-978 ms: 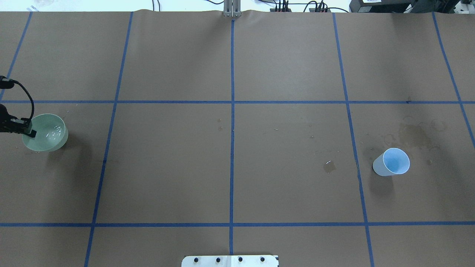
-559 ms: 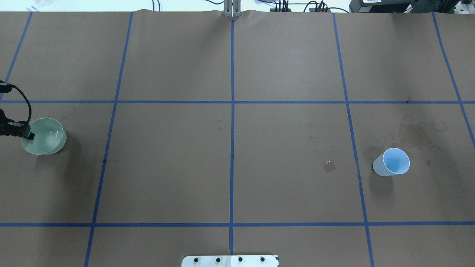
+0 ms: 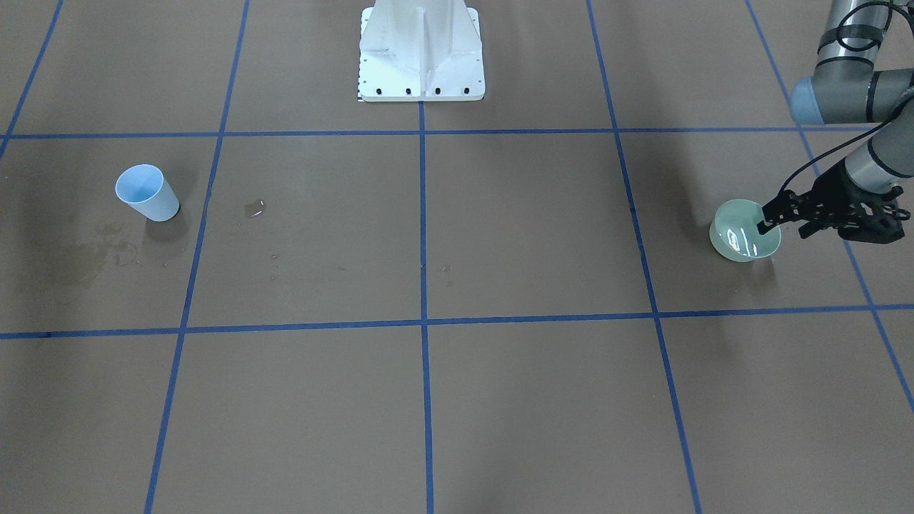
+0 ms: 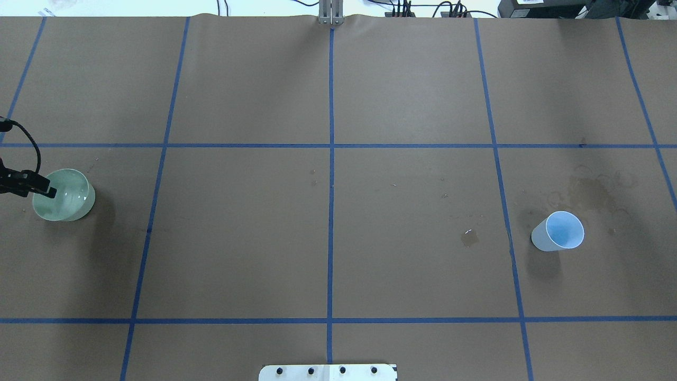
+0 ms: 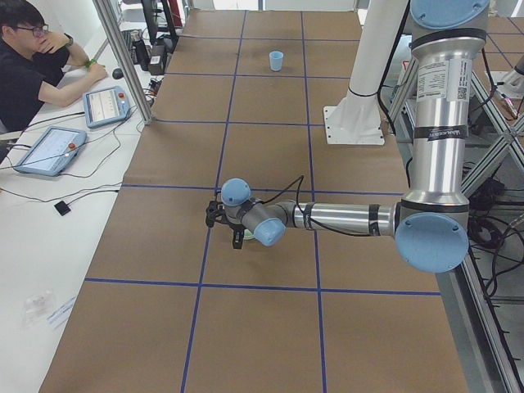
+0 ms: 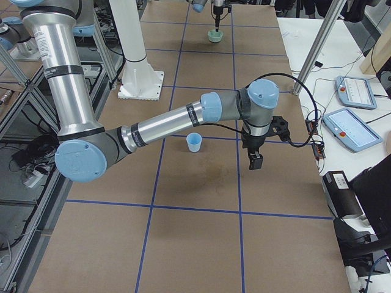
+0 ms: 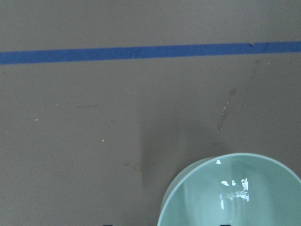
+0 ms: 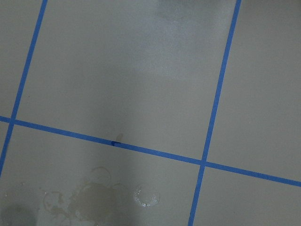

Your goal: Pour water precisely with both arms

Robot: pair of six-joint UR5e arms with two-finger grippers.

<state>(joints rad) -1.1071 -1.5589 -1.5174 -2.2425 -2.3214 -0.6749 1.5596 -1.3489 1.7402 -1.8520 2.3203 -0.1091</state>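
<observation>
Water (image 7: 233, 187): a small pool in the bottom of the bowl, seen only as white glints.
Bowl (image 4: 71, 203): pale green and upright, at the robot's far left near the table's end. It stands on the paper.
Left gripper (image 3: 768, 223): opening at the bowl's rim on the side away from the table's centre, with its tip reaching inside the wall.
Left arm (image 5: 344, 217): stretched low and nearly level over the table to the bowl.
Cup (image 4: 560, 231): light blue and upright with its mouth open, at the robot's right, well apart from the bowl.
Right gripper (image 6: 255, 160): points down near the cup and apart from it, on the side away from the base. It shows only from the side, so the state of its jaws cannot be told.
Right arm (image 6: 165, 125): reaches out above and past the cup.
Puddle (image 4: 469, 237): a small wet patch with a glint, between the cup and the centre line and nearer the cup.
Stain (image 4: 589, 190): a darker blotch with ring marks, just beyond the cup.
Table (image 4: 238, 238): covered in brown paper with a grid of blue tape.
Base (image 3: 421, 50): white, at the middle of the robot's edge.
Operator (image 5: 29, 57): seated at the white bench across from the robot.
</observation>
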